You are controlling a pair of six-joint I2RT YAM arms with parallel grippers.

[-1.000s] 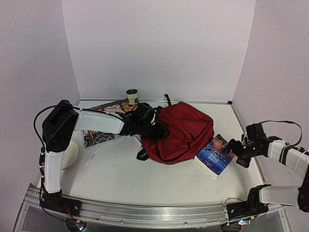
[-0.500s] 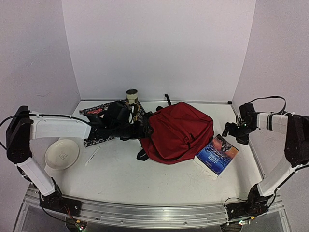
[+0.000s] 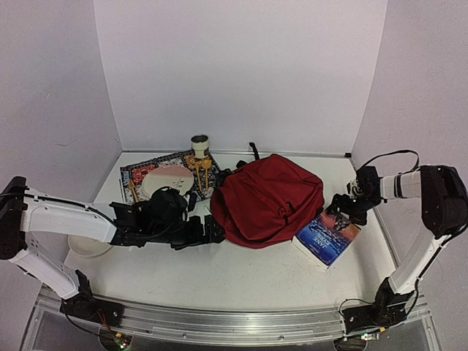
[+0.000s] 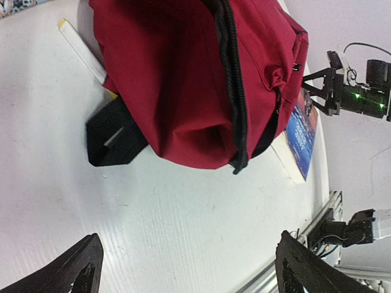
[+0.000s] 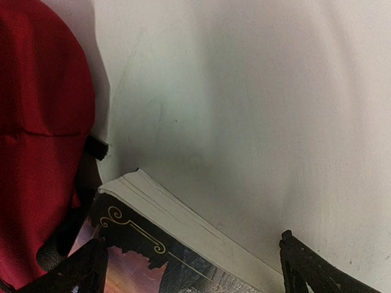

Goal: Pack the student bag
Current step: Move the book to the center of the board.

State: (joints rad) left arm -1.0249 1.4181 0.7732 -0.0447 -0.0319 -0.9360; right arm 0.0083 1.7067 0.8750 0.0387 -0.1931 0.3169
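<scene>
Pulls left gripper point(image 3: 214, 231) back to the left of the student bag point(image 3: 270, 201) slumped between both arms, fingers splayed and empty, and edges right gripper point(image 3: 344, 208), likewise agape, toward the book point(image 3: 327, 235) lying unpacked at the bag's right, packing seemingly barely begun.

**Left wrist view:** student bag point(image 4: 183, 79) cropped by the top edge at 12 o'clock. Book point(image 4: 299, 129) at 3 o'clock mostly hidden behind it. White strip point(image 4: 82, 52) at 10 o'clock runs under the fabric.

**Right wrist view:** book cover cropped at 6 o'clock.

**Top view:** book title reads "JANE EYRE". Bowl point(image 3: 84, 248) at 9 o'clock partly covered by the left arm point(image 3: 67, 219).
</scene>
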